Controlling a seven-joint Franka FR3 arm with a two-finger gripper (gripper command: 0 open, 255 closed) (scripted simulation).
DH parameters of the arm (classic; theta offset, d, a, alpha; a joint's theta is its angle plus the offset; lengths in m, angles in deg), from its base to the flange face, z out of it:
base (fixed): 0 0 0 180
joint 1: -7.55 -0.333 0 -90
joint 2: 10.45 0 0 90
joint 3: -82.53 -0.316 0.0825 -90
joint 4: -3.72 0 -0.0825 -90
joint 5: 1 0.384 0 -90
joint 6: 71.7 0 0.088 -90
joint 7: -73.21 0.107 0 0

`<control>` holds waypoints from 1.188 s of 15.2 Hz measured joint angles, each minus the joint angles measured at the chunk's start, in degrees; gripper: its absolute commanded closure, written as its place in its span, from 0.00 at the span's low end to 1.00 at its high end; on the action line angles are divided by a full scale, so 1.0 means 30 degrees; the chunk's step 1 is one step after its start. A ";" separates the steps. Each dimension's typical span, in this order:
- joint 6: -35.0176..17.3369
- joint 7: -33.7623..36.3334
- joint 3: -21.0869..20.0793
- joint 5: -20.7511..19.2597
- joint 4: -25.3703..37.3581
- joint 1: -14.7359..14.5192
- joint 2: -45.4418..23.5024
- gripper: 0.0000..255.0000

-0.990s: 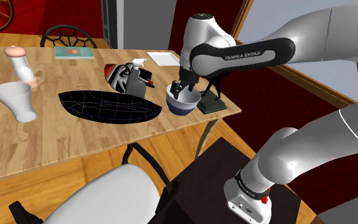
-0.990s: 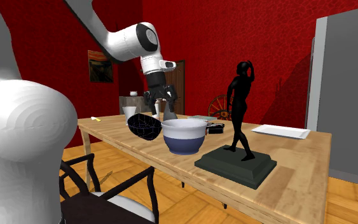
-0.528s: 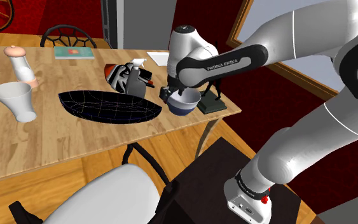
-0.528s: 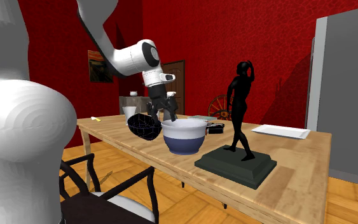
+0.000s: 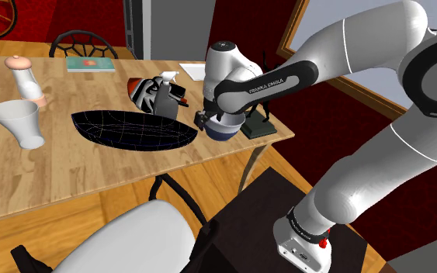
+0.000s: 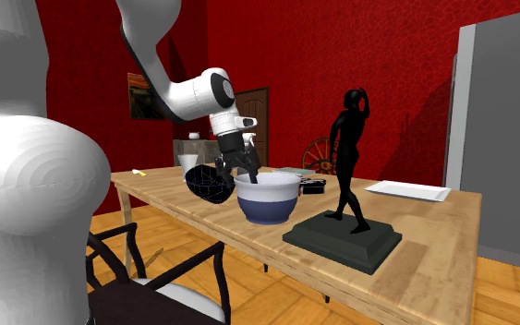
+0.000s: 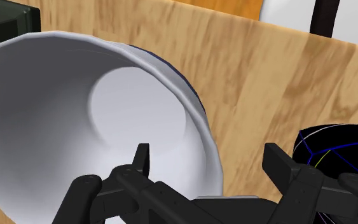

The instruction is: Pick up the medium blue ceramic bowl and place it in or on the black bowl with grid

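The bowl (image 5: 227, 129), blue outside and white inside, stands on the wooden table near its front corner; it is also in the second exterior view (image 6: 267, 198) and close up in the wrist view (image 7: 75, 108). My gripper (image 5: 208, 119) (image 6: 246, 170) (image 7: 210, 162) is open and low over the bowl's rim on the side facing the black bowl. One finger (image 7: 142, 159) hangs inside the bowl, the other (image 7: 279, 164) outside, and neither touches the rim. The black bowl with coloured grid lines (image 5: 135, 130) (image 6: 210, 183) (image 7: 336, 143) lies just beyond the outer finger.
A black statue on a dark base (image 5: 259, 116) (image 6: 350, 175) stands right beside the blue bowl. A spray bottle (image 5: 164, 97) stands behind the black bowl. A white cup (image 5: 19, 122), a white plate (image 5: 199, 71) and a book (image 5: 90, 63) sit farther off. The table edge (image 5: 232, 151) is close.
The gripper has come down from above the bowl to its rim, shifting toward the black bowl, and one finger now hangs inside. The bowl has not moved.
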 measured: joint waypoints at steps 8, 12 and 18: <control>-0.0020 0.0006 0.0000 -0.0006 -0.0012 0.0002 -0.0015 1.00; -0.0020 0.0007 -0.0001 -0.0004 -0.0013 0.0001 -0.0014 1.00; 0.0752 -0.0326 0.0024 0.0286 0.0350 -0.0053 0.0438 1.00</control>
